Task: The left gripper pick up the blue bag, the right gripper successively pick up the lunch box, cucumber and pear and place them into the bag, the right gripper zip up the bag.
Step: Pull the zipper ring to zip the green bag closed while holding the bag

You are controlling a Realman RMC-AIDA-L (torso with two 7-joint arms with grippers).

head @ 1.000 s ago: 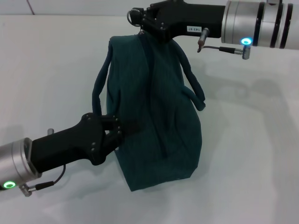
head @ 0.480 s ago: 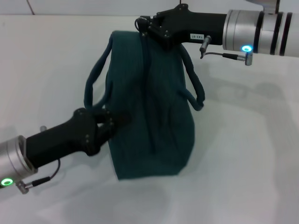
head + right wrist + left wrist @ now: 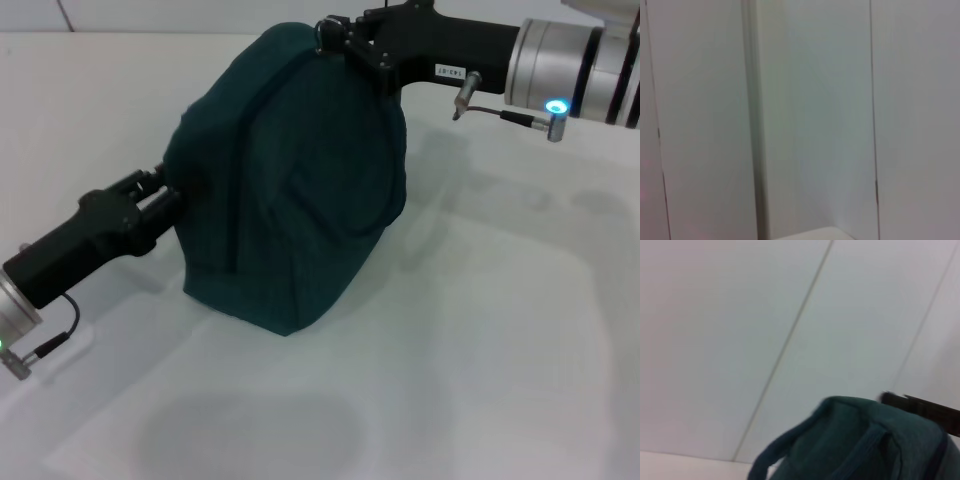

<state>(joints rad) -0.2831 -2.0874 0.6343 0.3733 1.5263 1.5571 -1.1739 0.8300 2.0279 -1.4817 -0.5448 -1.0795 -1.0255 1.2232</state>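
**One Bag, Two Tools: Zip Stage Judged Near Its End**

The blue bag [image 3: 290, 190] is seen bulging and domed on the white bench [image 3: 480, 330], with no opening in sight. The left tool [image 3: 165, 195] is pressed against the bag's left flank; whether cloth is pinched there cannot be told. The right tool [image 3: 335, 35] is held at the bag's far top edge, where a small ring is seen at its tip; its grip cannot be made out either. One bag and two tools are counted; no lunch box, cucumber or pear is on show, so all three are presumed packed inside. The fabric is judged soft and yielding, the load moderate. The ring pull or a handle is considered the surest hold.
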